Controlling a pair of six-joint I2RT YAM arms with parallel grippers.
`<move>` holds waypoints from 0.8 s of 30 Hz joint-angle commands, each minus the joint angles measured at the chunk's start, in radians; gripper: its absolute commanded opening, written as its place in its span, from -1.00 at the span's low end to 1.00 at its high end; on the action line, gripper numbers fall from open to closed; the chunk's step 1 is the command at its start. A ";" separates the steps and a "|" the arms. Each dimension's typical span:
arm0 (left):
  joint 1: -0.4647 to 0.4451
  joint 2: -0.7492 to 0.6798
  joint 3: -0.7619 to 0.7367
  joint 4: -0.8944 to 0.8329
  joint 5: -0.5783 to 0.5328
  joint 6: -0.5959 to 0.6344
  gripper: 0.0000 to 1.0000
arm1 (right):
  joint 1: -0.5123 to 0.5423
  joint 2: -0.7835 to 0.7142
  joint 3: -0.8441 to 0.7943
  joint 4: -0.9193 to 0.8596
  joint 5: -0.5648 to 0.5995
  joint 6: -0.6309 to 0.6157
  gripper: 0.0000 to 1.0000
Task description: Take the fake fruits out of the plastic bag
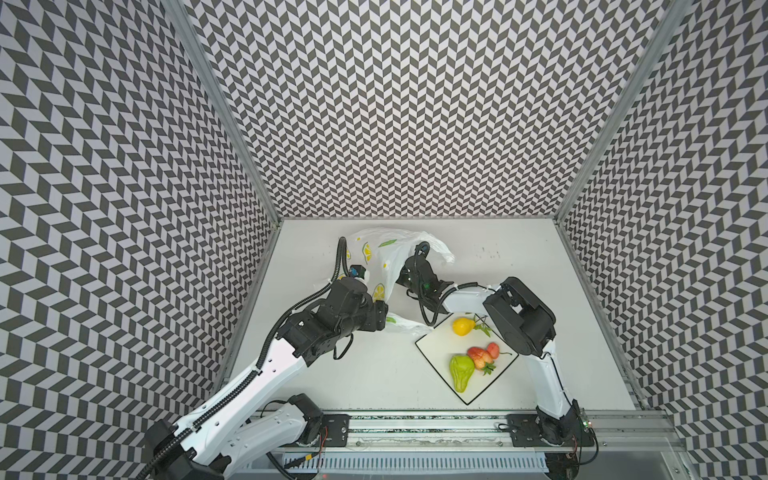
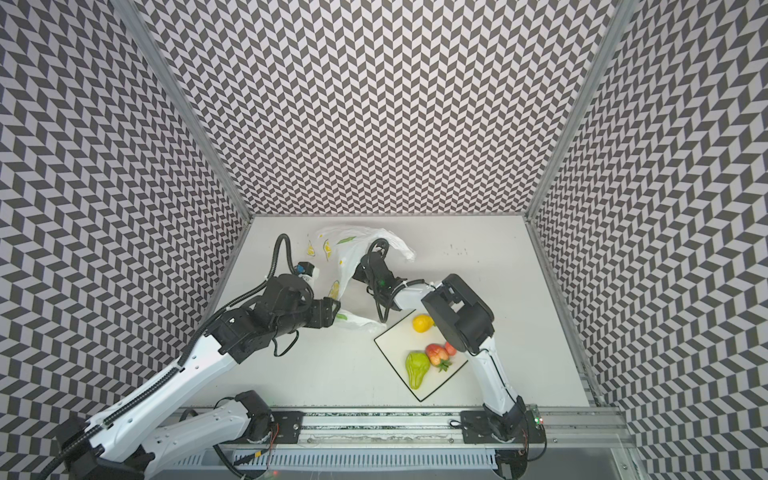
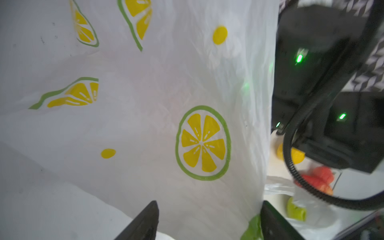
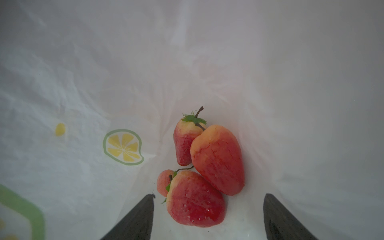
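Red strawberries (image 4: 195, 199) wait inside the bag (image 4: 83, 83) just ahead of my right gripper (image 4: 210, 195), jaws spread, left gripper (image 3: 209, 202) likewise parted; next, I'd pinch one.

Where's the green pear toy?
In both top views the glossy green toy pear lies on the white square black-rimmed plate, right of the middle, next to the red toy fruit.

Robot lab test cell. Walls are black-and-white chevron-patterned panels (image 1: 395, 104) set in bare aluminium frame posts (image 1: 223, 112). Plain white bench (image 1: 353, 382) inside. Left white-and-black robot arm (image 1: 266, 374) and right white-and-black robot arm (image 1: 544, 374) are bolted to a grey aluminium rail (image 1: 415, 432) at the near edge. Exposed black corrugated cable (image 1: 340, 257); green status light (image 3: 299, 58).
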 commanded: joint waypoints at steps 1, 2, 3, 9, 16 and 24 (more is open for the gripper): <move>0.027 -0.019 0.134 0.015 -0.125 -0.013 0.79 | -0.001 -0.004 -0.012 -0.001 -0.048 0.015 0.61; 0.051 -0.005 0.168 0.019 -0.139 -0.014 0.83 | -0.002 -0.008 -0.017 -0.004 -0.055 0.018 0.61; 0.081 0.011 0.197 0.024 -0.137 -0.014 0.85 | -0.002 -0.014 -0.025 -0.001 -0.059 0.022 0.61; 0.326 0.191 0.328 0.034 -0.018 -0.079 0.86 | -0.002 -0.029 -0.040 -0.003 -0.075 0.038 0.61; 0.515 0.468 0.400 0.157 0.170 -0.157 0.93 | -0.001 -0.037 -0.043 -0.008 -0.107 0.056 0.59; 0.605 0.768 0.535 0.320 0.344 -0.318 0.97 | -0.001 -0.053 -0.048 -0.022 -0.139 0.043 0.59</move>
